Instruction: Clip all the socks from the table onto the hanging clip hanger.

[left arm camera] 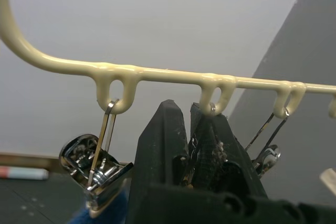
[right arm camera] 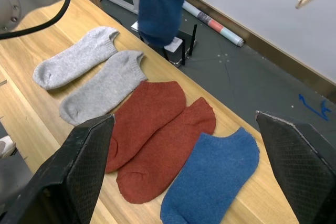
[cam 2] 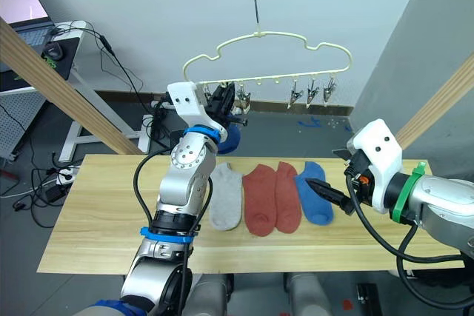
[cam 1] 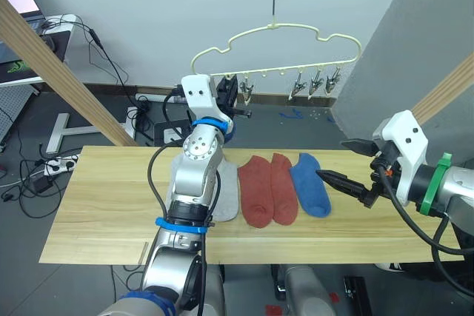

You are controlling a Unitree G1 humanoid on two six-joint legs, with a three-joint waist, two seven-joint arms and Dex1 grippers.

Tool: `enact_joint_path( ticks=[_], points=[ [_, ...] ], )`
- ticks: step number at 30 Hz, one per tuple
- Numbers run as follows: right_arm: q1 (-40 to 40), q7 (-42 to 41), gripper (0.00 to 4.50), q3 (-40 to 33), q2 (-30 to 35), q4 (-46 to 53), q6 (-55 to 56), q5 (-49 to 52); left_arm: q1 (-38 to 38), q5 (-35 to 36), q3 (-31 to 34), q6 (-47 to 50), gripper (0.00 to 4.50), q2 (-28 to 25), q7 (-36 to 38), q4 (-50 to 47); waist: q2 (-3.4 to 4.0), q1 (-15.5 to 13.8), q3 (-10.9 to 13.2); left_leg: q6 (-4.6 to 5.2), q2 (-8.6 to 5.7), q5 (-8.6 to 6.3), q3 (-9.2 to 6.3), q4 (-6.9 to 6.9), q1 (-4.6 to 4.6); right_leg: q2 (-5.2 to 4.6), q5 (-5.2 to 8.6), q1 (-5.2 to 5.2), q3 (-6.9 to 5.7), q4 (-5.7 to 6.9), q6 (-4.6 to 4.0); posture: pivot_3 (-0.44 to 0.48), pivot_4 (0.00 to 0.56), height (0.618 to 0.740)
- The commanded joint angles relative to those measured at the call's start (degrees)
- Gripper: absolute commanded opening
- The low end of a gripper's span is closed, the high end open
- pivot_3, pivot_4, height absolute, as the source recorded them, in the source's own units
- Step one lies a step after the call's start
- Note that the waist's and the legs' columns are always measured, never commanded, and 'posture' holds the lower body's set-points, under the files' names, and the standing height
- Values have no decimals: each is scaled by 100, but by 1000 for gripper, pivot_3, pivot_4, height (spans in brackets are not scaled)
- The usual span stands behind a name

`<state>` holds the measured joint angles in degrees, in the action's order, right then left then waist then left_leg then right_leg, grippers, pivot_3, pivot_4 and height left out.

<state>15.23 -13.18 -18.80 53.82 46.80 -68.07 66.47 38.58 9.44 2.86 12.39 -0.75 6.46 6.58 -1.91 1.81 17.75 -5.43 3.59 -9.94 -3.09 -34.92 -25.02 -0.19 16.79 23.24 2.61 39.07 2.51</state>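
**One blue sock up at the hanger, five left on the table**

Head views: your left gripper (cam 2: 224,101) is raised to the clip hanger (cam 2: 266,57), fingers pinched on a clip so it can take another sock. Left wrist view: the black fingers (left arm camera: 210,150) squeeze that clip beneath the cream bar. Right wrist view: your right gripper (right arm camera: 184,177) hovers wide open and empty above the table (cam 1: 96,205), ready for the two grey socks (right arm camera: 92,74), two red socks (right arm camera: 157,140) and blue sock on the table (right arm camera: 212,179).

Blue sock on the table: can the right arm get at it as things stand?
Probably yes. The right claw is open, just beside the blue sock, which lies flat at the row's right end on the table with nothing on it or between them.
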Motion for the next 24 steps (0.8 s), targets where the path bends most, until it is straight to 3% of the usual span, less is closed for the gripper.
enact_joint_path(
  ticks=[1, 7, 13, 18, 24],
  points=[
    [158, 227, 4500, 464, 37, -179, -45, -347, 143, 650, 150, 716, 139, -124, 417, -550, 0, 4, 0, 0, 0, 0, 0, 0, 0, 0, 0, 0, 0, 0, 0, -59, 295, 740],
    [460, 238, 4500, 1900, -145, -939, 210, -1775, 366, 1755, 669, 2175, 139, -391, 574, -985, -1, 6, 0, 0, 1, 1, -1, -1, 0, 0, 1, 0, -1, 0, 1, -39, 293, 740],
    [813, -110, 4500, 3067, -570, -2253, 869, -3214, 571, 2198, 952, 2968, 139, -595, 395, -1123, 0, 2, 1, -1, 1, 1, -2, 0, 0, 1, 13, 1, -2, 0, 22, -22, 290, 740],
    [1089, -423, 4500, 3558, -1112, -3600, 1371, -4088, 793, 2608, 1241, 3513, 139, -624, 193, -1153, -1, -15, 1, -1, 1, 1, -3, 0, 0, 0, 3, 1, -3, 0, 5, 2, 289, 740],
    [1516, -788, 4500, 3640, -1714, -4905, 1896, -4751, 873, 2731, 1341, 3731, 139, -763, 61, -1161, -2, -10, 2, -1, 2, 1, -2, 1, 1, 0, 0, 2, -2, 1, 0, 21, 295, 740]
  ],
)
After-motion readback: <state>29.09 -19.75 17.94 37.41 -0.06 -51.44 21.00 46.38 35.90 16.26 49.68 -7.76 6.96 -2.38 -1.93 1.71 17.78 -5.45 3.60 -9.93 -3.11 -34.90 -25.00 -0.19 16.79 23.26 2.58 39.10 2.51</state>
